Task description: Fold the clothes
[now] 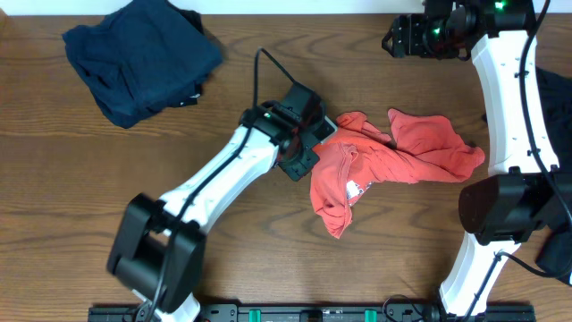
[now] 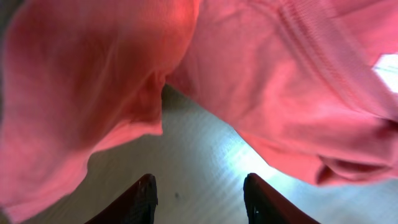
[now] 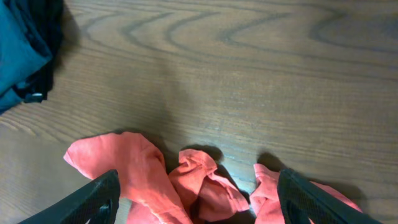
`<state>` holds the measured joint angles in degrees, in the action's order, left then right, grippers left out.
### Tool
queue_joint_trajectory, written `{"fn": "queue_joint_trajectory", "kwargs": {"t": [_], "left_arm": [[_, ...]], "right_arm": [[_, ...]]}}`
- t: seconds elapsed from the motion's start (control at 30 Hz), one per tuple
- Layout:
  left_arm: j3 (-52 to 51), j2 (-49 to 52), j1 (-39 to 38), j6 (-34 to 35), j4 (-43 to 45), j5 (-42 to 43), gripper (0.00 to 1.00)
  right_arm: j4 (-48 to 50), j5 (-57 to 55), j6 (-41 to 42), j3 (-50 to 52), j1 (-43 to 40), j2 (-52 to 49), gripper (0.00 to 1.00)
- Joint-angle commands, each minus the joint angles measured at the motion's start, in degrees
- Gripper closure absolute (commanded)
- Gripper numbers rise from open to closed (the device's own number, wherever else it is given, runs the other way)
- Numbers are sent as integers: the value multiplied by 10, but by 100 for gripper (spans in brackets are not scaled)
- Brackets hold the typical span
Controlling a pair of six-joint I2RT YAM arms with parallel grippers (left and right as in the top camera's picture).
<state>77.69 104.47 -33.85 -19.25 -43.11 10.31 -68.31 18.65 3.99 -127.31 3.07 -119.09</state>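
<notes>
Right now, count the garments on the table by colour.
Red-orange T-shirt: 1
Navy blue garment: 1
Black garment peeking from under the navy one: 1
Dark garment at the right edge, partly hidden by the arm, colour unclear: 1
Total: 4

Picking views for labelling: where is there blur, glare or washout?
Left wrist: the shirt fills the frame, soft and out of focus; the table beneath looks bleached pale, with a blown-out white patch at the right edge. Right wrist: wood grain sharp, one glare spot on the table beside the shirt. Overhead: even light, sharp, only faint shadows under the shirt.
</notes>
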Motion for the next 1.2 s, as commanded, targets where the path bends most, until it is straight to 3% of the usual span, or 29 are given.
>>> {"fn": "queue_joint_trajectory", "kwargs": {"t": [0.0, 0.13, 0.23, 0.53, 1.17], "left_arm": [[-1, 22, 2, -15, 11, -26, 53], [-1, 45, 2, -18, 44, -39, 52], [-1, 65, 2, -20, 64, -39, 43], [-1, 118, 3, -41, 70, -96, 44], [-2, 140, 21, -36, 134, -97, 44]], "right_arm": [[-4, 9, -15, 1, -4, -4, 21], [-7, 9, -20, 1, -4, -4, 21], [-9, 9, -20, 1, -4, -4, 21], [-14, 6, -27, 1, -4, -4, 21], [-20, 6, -45, 3, -4, -5, 21]]}}
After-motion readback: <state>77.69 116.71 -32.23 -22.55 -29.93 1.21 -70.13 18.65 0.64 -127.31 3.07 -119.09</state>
